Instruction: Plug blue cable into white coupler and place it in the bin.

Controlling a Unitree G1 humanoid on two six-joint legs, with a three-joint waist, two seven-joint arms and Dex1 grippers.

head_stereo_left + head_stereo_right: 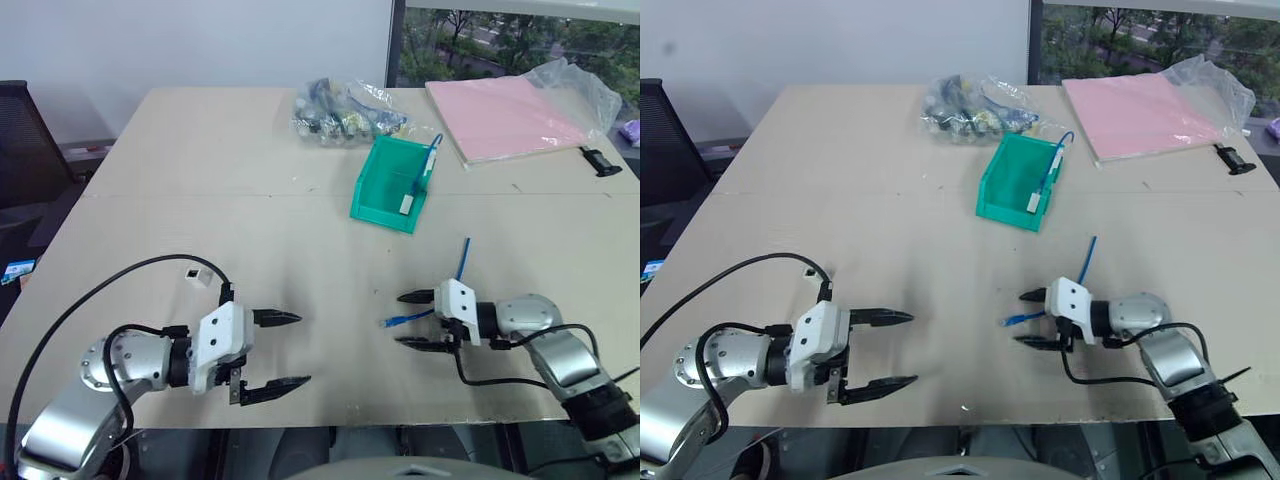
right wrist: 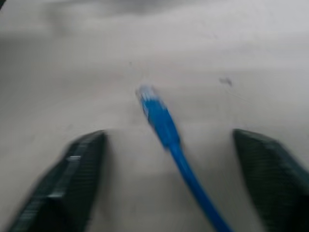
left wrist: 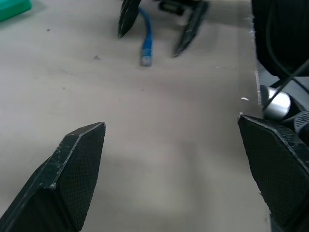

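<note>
- Right now the blue cable (image 1: 408,319) lies on the surface near its front edge, clear plug end pointing toward the robot's left. The rest runs back under the right end effector (image 1: 400,319) and shows again behind it.
- Right end effector: released, its two fingers apart on either side of the plug end. The right wrist view shows gaps on both sides of the cable, so nothing is pinched yet. It looks set up to grab the cable just behind the plug, leaving the plug free to go into a socket.
- Left end effector (image 1: 303,349): released and empty, fingers wide apart. It is turned to face the right one, probably staged for its half of the plug-in.
- A small white block with a dark hole sits by the left arm's black cord (image 1: 120,275). It is likely the white coupler (image 1: 192,272), but it is too small to be sure. It is not gripped and is well apart from the cable.
- The bin (image 1: 375,190) is farther back at centre, open and well apart from both arms. It already holds a second blue strand (image 1: 431,160) and a white piece (image 1: 405,205). Nothing from the front of the surface is in it.
- My read is the early stage: no grasp yet and no plugging done.
- Surface: a pale beige top with a seam across it, mostly bare. A clear bag of mixed cables (image 1: 340,112) sits behind the bin. A pink packet in clear plastic (image 1: 505,115) is at the far right, with a small black item (image 1: 600,160) beside it.
- Room: white wall behind, a window with trees at the far right, and a dark chair (image 1: 25,140) at the left edge.
</note>
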